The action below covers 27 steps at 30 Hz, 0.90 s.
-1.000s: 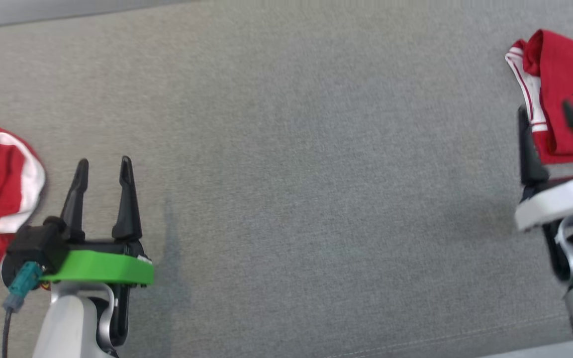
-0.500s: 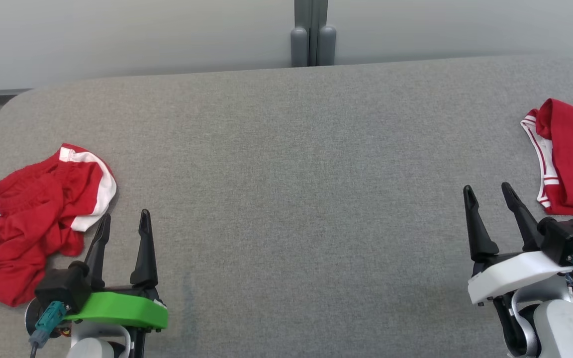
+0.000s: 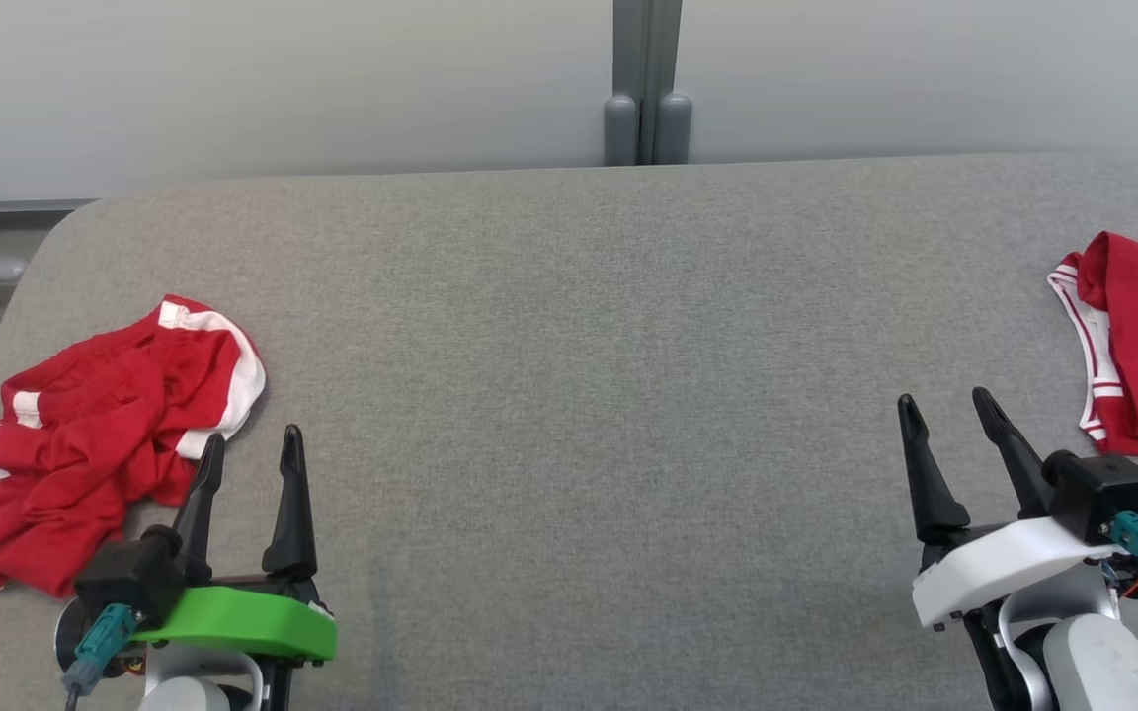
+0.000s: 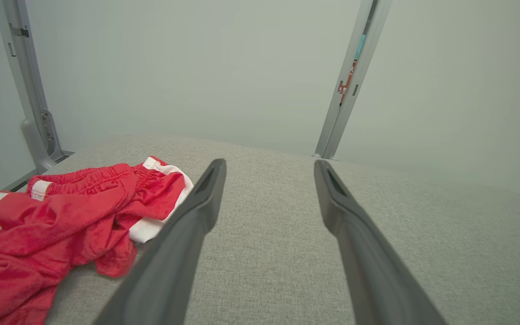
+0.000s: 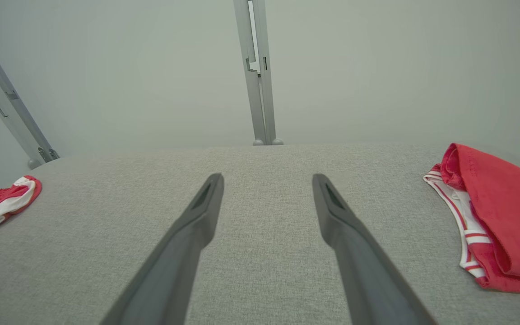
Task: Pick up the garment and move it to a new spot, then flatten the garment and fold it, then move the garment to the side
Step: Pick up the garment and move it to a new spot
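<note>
Head view: the left gripper [image 3: 253, 436] and the right gripper [image 3: 944, 398] hover over the near side of a grey woven-fabric table [image 3: 579, 395]. Both have their fingers spread wide and hold nothing. A crumpled red-and-white fabric garment [image 3: 95, 444] lies in a heap at the table's left end, just beside the left gripper. A folded red cloth garment with white striped trim [image 3: 1137, 346] sits at the right edge, apparently a finished piece set aside. The heap looks like the next one to pick up, and the bare middle of the table offers room to flatten it. A grey metal post [image 3: 646, 89] rises behind the far edge.

Left wrist view: looking low along the open fingers, the heap shows a gathered elastic waistband and raised folds that are less plain from above. It lies left of the left finger, not between the fingers.

Right wrist view: the folded piece, near the right finger, shows its stacked layers side-on. The heap is a small patch far off to the left.
</note>
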Tool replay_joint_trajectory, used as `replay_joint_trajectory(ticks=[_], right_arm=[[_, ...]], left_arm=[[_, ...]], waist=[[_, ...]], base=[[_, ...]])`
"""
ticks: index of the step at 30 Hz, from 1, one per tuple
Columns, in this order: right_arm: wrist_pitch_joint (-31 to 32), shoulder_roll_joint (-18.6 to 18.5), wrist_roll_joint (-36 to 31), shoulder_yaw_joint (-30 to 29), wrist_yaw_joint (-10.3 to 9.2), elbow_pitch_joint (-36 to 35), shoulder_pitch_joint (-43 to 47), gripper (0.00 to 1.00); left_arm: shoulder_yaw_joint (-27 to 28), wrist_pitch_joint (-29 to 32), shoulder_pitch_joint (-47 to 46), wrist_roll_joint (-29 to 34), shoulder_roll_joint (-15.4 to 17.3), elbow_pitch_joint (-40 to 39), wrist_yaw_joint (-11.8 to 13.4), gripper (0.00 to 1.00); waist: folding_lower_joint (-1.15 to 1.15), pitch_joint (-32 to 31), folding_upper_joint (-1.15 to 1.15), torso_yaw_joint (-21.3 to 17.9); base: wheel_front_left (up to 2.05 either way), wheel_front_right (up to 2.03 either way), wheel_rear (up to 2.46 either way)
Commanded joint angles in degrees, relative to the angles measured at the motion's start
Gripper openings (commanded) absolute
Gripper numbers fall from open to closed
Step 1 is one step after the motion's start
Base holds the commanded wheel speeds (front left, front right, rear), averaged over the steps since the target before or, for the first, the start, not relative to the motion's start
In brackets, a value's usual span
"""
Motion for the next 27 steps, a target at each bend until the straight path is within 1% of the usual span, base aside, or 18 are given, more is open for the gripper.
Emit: replay_joint_trajectory(ticks=[1, 6, 14, 18, 23, 27], right_arm=[[0.23, 0.02, -0.31, 0.19, -0.11, 0.05, 0.85, 1.0], [0.45, 0.34, -0.18, 0.98, -0.11, -0.45, 1.19, 1.0], [0.23, 0.6, 0.3, 2.25, -0.11, 0.11, 1.38, 1.0], [0.12, 0.96, 0.4, 3.16, -0.11, 0.47, 1.32, 1.0], [0.09, 1.15, 0.89, 4.05, -0.11, 1.03, 1.02, 1.0], [0.08, 1.06, 1.06, 4.61, -0.11, 1.24, 0.43, 1.0]], left_arm=[[0.19, -0.16, 0.05, -0.36, 0.18, -0.1, -0.15, 1.0], [0.13, -0.15, -0.19, -0.29, 0.42, -0.46, -0.15, 1.0], [0.13, -0.15, 0.88, -0.11, 1.1, -0.12, -0.15, 1.0], [0.94, -0.16, 1.7, -0.32, 1.15, -0.21, -0.15, 1.0], [1.81, -0.15, 2.63, -0.38, 0.73, -0.65, -0.15, 1.0], [2.01, -0.15, 3.29, -0.18, 0.51, -0.92, -0.15, 1.0]], waist=[[0.0, -0.13, 0.0, 1.25], [0.0, -0.21, 0.0, 5.69], [0.0, -0.54, 0.0, 15.08], [0.0, -0.75, 0.0, 18.95], [0.0, -0.82, 0.0, 22.66], [0.0, -0.54, 0.0, 24.73]], base=[[0.0, 0.0, 0.0], [0.0, 0.0, 0.0], [0.0, 0.0, 0.0], [0.0, 0.0, 0.0], [0.0, 0.0, 0.0], [0.0, 0.0, 0.0]])
